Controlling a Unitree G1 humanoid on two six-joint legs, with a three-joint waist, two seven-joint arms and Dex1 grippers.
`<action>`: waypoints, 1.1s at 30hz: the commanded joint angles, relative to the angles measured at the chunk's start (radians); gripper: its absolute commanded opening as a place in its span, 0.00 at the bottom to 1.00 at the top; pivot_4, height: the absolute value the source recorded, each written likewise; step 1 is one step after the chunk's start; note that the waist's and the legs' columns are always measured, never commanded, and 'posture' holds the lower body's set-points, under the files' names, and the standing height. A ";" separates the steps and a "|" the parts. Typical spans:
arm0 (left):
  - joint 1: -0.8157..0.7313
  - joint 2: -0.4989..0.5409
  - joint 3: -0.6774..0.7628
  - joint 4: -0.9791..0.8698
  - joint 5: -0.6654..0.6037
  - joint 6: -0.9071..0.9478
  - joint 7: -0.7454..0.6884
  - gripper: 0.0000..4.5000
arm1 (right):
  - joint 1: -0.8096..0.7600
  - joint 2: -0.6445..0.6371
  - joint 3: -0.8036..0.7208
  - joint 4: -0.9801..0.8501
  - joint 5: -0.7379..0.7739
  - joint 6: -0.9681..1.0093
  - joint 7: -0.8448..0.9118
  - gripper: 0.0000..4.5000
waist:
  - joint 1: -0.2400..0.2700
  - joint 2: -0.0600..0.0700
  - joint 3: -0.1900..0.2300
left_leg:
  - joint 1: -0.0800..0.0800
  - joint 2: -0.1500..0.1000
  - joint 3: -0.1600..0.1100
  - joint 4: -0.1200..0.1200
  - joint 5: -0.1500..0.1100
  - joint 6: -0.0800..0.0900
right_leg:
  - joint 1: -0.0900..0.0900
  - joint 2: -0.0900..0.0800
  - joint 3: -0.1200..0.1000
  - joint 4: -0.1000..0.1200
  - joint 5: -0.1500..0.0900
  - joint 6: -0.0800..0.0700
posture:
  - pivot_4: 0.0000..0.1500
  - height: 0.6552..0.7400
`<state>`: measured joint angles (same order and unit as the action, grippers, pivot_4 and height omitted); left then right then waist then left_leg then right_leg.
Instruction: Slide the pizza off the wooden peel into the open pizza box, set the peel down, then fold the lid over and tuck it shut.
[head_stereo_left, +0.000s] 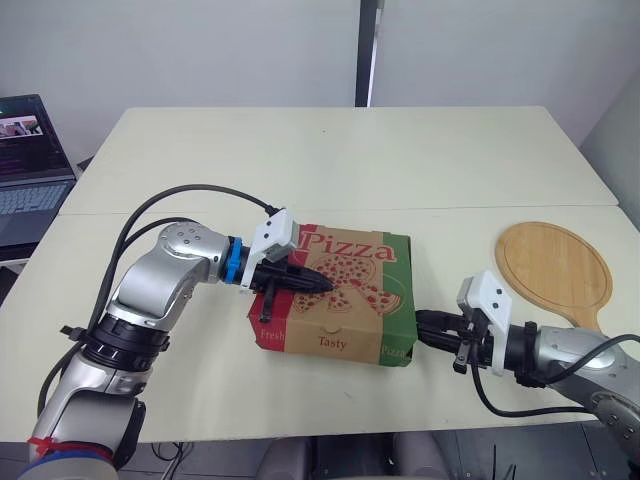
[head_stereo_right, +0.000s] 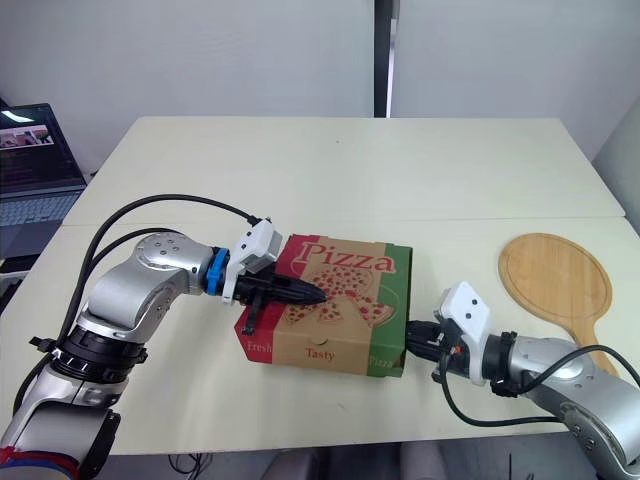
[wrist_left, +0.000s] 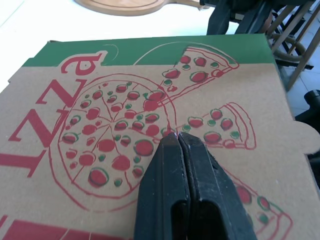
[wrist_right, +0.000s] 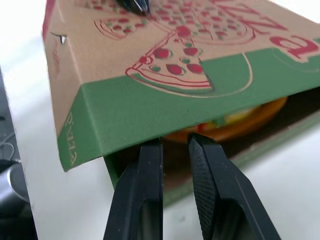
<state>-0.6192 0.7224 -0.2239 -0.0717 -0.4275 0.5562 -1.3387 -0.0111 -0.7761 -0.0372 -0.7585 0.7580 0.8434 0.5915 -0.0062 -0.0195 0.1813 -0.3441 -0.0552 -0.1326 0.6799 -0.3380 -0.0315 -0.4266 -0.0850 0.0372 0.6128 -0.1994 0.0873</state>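
Observation:
The pizza box (head_stereo_left: 340, 290) lies in the middle of the near table with its printed lid folded down. My left gripper (head_stereo_left: 322, 285) is shut and rests its tips on the lid, over the pizza drawing (wrist_left: 115, 130). My right gripper (head_stereo_left: 422, 325) is at the box's right side, low by the table, with its fingers slightly apart and nothing between them. In the right wrist view the lid's green side flap (wrist_right: 165, 115) hangs just above those fingertips (wrist_right: 150, 150). The lid stands a little raised there, and the pizza (wrist_right: 240, 117) shows inside. The empty wooden peel (head_stereo_left: 553, 265) lies flat at the right.
A laptop (head_stereo_left: 25, 165) sits open at the far left on another surface. A seam (head_stereo_left: 340, 210) joins the far table to the near one behind the box. The peel's handle (head_stereo_left: 590, 320) runs toward my right arm.

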 joint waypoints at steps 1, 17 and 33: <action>-0.009 0.001 0.025 -0.011 -0.006 -0.003 0.004 0.00 | -0.042 0.020 -0.017 -0.029 0.057 0.025 -0.020 0.20 | 0.000 0.000 0.000 | 0.000 0.000 0.000 0.000 0.000 0.000 | 0.000 0.000 0.000 0.000 0.000 0.000 | 1.00 1.00; 0.012 -0.010 -0.012 -0.003 0.052 -0.014 0.022 0.00 | 0.116 -0.092 -0.275 -0.093 0.046 0.028 0.035 0.34 | 0.003 0.000 0.000 | 0.000 0.000 0.000 0.000 -0.001 0.002 | 0.001 0.000 0.000 0.000 0.000 0.000 | 1.00 1.00; 0.012 -0.017 0.005 -0.003 0.045 -0.014 0.020 0.00 | -0.015 -0.148 0.159 -0.174 -0.261 -0.105 -0.031 0.99 | 0.002 0.000 0.000 | 0.002 0.000 0.000 0.000 0.000 -0.001 | 0.002 0.000 0.000 0.000 0.000 0.000 | 1.00 1.00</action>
<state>-0.6038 0.7043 -0.2313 -0.0660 -0.3800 0.5495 -1.3195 -0.0160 -0.9185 0.0916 -0.9378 0.5690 0.7850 0.5670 -0.0040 -0.0190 0.1810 -0.3422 -0.0556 -0.1321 0.6801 -0.3374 -0.0325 -0.4245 -0.0852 0.0371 0.6132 -0.1994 0.0875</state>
